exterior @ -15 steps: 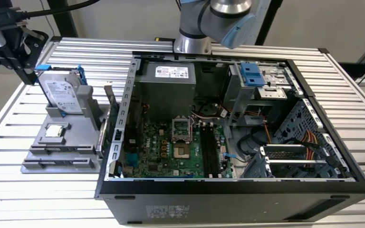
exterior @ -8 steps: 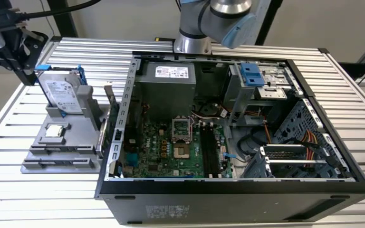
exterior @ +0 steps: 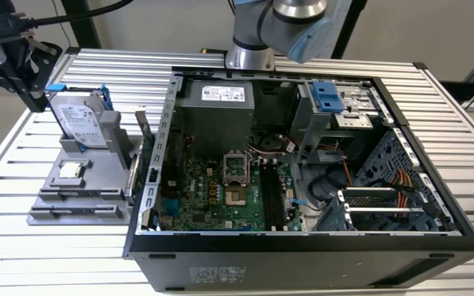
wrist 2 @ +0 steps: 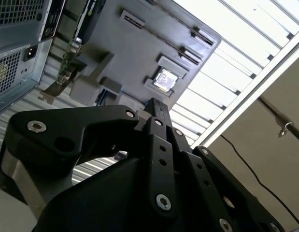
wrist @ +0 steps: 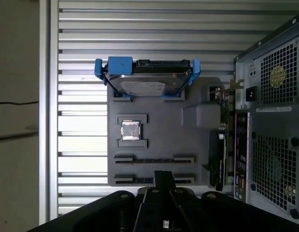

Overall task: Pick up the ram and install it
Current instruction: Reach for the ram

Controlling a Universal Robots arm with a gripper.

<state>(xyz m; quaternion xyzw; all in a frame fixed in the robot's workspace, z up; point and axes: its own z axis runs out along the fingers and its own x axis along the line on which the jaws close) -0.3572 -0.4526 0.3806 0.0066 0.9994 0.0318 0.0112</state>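
Though poised over the grey tray [wrist: 188, 140] beside the case [exterior: 303, 246], has lifted nothing yet. The hand [wrist: 163, 175] is closed; nothing seen in it. Taking the ram [wrist: 154, 160] to be the thin dark strip in a long tray holder, near the chip [wrist: 130, 130]. Left to do: pickup, then seating in the black slots [exterior: 271, 197]. White labels on drive [exterior: 81, 120] and power supply [exterior: 220, 114]; print unreadable.
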